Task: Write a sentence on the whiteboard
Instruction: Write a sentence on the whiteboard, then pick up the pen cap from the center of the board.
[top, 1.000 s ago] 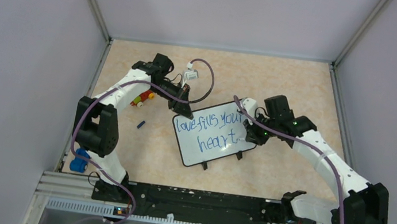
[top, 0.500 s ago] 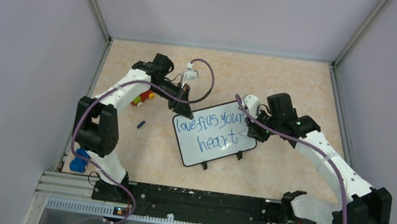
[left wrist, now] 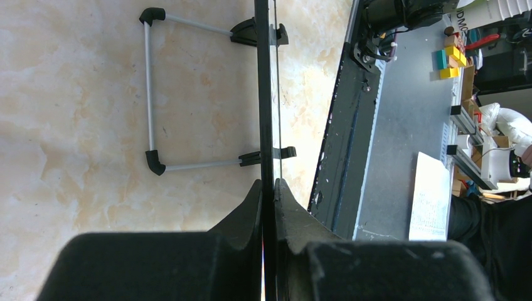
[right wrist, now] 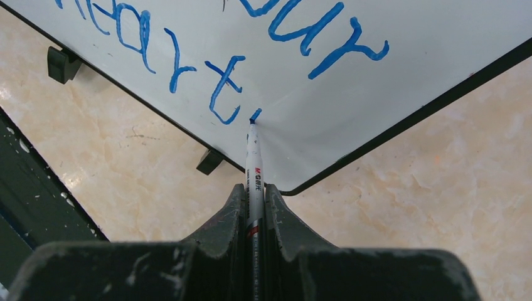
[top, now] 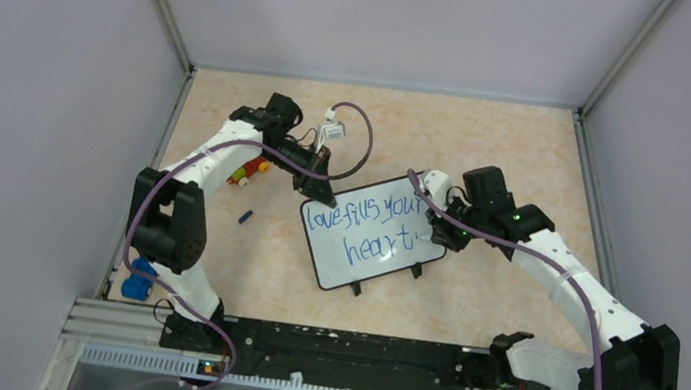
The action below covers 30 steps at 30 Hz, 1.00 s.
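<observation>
Here the whiteboard [top: 372, 234] sits near the middle of the counter [top: 489, 143], turned so that its long edges slant up toward the right, with two small black feet showing along its near edge. The sentence [top: 362, 228] runs across it in blue marker as two slanted lines, "love fills your" above and "heart" below. The left hand [left wrist: 268, 185] is clamped on the board's frame at the far left corner; its wrist view shows the board edge-on, a thin black line running straight up from between the two pressed fingers, with the wire stand and its black end caps out to the left over the marbled counter. The right hand [right wrist: 254, 188] is closed tightly around a white marker [right wrist: 253, 163], which points away from the fingers. Its blue tip touches the white surface just right of the final "t" of "heart", close to the board's near right corner. On the counter left of the board lie a small dark blue piece [top: 245, 215] and, farther back under the left arm, a cluster of coloured bits [top: 245, 175].
</observation>
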Available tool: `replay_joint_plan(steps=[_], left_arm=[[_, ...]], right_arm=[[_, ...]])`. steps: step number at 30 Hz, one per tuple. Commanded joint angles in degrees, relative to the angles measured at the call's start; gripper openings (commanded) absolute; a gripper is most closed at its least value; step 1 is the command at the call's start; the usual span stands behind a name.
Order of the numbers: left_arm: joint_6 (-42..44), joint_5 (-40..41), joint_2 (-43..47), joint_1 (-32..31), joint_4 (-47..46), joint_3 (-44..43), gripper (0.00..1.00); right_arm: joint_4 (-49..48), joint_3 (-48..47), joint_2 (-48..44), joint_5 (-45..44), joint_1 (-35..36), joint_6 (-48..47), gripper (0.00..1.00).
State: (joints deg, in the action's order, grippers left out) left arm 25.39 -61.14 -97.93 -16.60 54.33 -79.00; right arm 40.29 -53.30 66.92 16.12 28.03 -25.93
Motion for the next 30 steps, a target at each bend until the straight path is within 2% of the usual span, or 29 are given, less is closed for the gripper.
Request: replay_joint_plan(steps=[1,4,7,12,15,21,25,30], left_arm=[[1.4,-1.5,-0.1,-0.4,-0.1,-1.5,0.00],[1.1,-1.3,0.2,-0.4,-0.1,-1.8,0.01],[1.9,0.0,0.4,-0.1,2.9,-5.7,0.16],[1.1,-2.2,3.8,3.1,2.3,-10.5,0.51],[-0.4,-2.1,6.0,5.1,1.1,-12.9,0.64],[0.1,4.2,10.3,13.0,2.8,-16.0,0.68],[9.0,6.8,10.6,22.5,11.6,-14.9,0.68],[20.2,12.7,9.0,31.4,17.6,-10.6,0.65]], right_arm=[[-2.3,-1.9,0.3,-0.2,-0.3,-0.4,0.00],[-0.5,-4.0,-0.9,2.5,-0.3,-0.2,0.00],[1.9,-6.5,-1.8,6.3,-0.3,-0.1,0.00],[5.5,-9.8,-3.1,14.3,-0.3,-1.3,0.00],[6.2,-11.7,-3.1,15.7,-0.3,-0.9,0.00],[5.6,-15.9,-2.8,18.6,-0.2,3.4,0.00],[3.9,-16.8,-3.0,20.4,-0.3,6.0,0.00],[2.0,-15.0,-3.9,22.1,-0.3,8.3,0.00]])
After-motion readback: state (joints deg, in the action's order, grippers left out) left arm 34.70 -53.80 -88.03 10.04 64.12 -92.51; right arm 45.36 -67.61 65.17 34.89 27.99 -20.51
